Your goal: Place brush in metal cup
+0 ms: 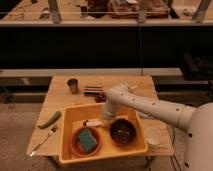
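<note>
Your end effector [106, 119] is down inside the yellow tub [100, 154], near the tub's 12 o'clock wall. The brush [93, 121] lies flat on the tub floor at the end effector's 9 o'clock, right against it. You can't tell whether it is apart or clamped. The metal cup [73, 85] stands on the bench [60, 98] at its 11 o'clock, well apart.

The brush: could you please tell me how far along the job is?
Nothing done yet: the brush lies in the yellow tub; the metal cup stands on the table. In hand: the gripper is down beside the brush. Left: lifting it into the cup.
</note>
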Controlling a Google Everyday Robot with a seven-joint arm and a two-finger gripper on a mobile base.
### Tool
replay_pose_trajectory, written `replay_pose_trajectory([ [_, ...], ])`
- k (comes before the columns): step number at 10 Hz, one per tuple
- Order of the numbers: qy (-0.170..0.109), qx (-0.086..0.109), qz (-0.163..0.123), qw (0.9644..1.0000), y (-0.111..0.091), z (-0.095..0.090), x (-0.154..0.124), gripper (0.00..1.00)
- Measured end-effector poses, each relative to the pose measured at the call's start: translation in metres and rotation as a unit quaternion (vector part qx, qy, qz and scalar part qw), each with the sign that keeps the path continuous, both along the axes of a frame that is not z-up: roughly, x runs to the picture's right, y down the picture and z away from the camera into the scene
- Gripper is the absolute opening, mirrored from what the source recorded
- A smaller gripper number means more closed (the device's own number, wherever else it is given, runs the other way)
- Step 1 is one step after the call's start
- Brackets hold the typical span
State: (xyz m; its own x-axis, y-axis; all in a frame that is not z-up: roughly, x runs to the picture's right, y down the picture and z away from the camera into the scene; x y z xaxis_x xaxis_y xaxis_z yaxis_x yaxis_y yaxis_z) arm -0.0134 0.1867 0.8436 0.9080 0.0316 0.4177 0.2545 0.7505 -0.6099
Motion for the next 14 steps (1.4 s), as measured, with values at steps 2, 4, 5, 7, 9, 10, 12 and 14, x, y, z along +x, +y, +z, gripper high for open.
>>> replay_pose_trajectory([
  [2,-0.004,-0.003,0.015,0.9999,-0.003,0.0,-0.002,0.22],
  [4,-0.01,0.007,0.03,0.9995,-0.016,-0.009,-0.005,0.1],
  [5,-0.013,0.018,0.037,0.9991,-0.028,-0.017,-0.005,0.1],
  [7,-0.017,0.041,0.046,0.998,-0.057,-0.041,-0.01,0.1],
  [9,-0.024,0.064,0.045,0.9967,-0.085,-0.062,-0.02,0.1],
  [10,-0.029,0.078,0.047,0.9954,-0.102,-0.072,-0.025,0.1],
  [12,-0.04,0.1,0.043,0.9932,-0.13,-0.082,-0.035,0.1],
  [14,-0.05,0.109,0.041,0.9919,-0.163,-0.079,-0.048,0.1],
])
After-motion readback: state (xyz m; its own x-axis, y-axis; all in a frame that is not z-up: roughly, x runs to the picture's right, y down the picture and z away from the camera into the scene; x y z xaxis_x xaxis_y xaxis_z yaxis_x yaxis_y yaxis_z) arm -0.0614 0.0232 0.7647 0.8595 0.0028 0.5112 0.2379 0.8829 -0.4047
